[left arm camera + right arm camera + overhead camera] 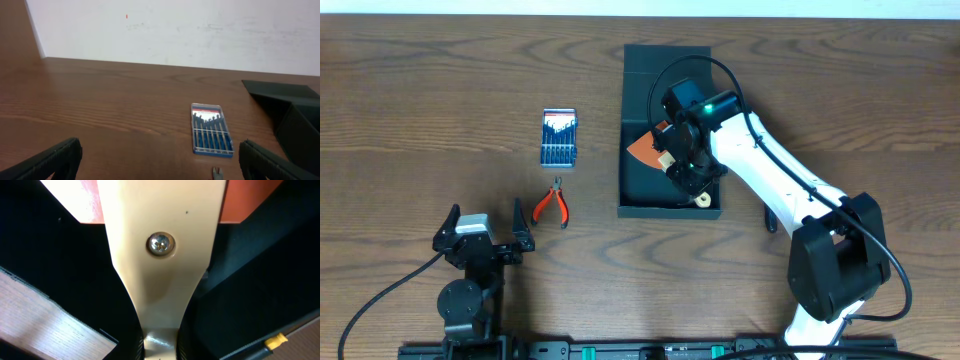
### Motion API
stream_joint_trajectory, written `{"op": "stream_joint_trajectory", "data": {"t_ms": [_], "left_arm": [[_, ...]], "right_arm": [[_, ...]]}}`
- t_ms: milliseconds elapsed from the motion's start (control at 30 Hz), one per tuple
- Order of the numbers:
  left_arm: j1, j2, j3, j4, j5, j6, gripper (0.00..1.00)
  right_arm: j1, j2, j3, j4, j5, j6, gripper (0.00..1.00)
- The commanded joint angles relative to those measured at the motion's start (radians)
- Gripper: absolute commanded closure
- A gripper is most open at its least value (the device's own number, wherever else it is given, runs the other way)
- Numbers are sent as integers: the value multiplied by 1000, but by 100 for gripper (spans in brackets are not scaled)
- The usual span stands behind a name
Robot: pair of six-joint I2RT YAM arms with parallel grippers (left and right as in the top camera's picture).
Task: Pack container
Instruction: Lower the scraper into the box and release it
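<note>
- From overhead I see the container (638,190), a dark rectangular box, on the wooden table (440,90) right of centre. Its lid flap (665,60) is folded out on the far side.
- My right gripper (682,172) is down inside the container, jaws narrow and clamped on a scraper (643,150). The orange blade points to the far left, and the cream handle end reaches toward the box's near right corner.
- Well apart to the left of the container lies a blue screwdriver-set case (558,137). Orange-handled pliers (552,205) lie just nearer than it.
- My left gripper (485,228) sits at the near left, jaws spread wide and holding nothing. The pliers lie just to the right of its right finger.
- In the left wrist view, the two dark fingers (50,160) stand far apart at the bottom corners.
- The screwdriver-set case (211,129) lies ahead on the table (100,105), and the tip of the pliers (217,173) peeks in at the bottom edge.
- The container (295,120) fills the right edge, and a white wall (175,30) rises behind the table.
- In the right wrist view, the scraper (160,285) fills the middle, with a screw (160,244) in its cream handle and the orange blade at the top.
- The handle narrows down into the right gripper (160,350), whose fingers barely show at the bottom edge.
- The container's dark inside (45,245) surrounds the scraper, and a strip of wood grain shows at the lower left.
- A small yellow-tipped thing at the lower right is too small for me to identify.
</note>
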Motion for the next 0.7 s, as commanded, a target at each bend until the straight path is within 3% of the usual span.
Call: {"op": "stream_joint_trajectory", "data": {"t_ms": [0, 667], "left_arm": [[-5, -6, -11, -40, 11, 17, 1], [-5, -6, -11, -40, 11, 17, 1]], "right_arm": [[8, -3, -11, 12, -11, 11, 98], [8, -3, -37, 47, -11, 11, 97]]}}
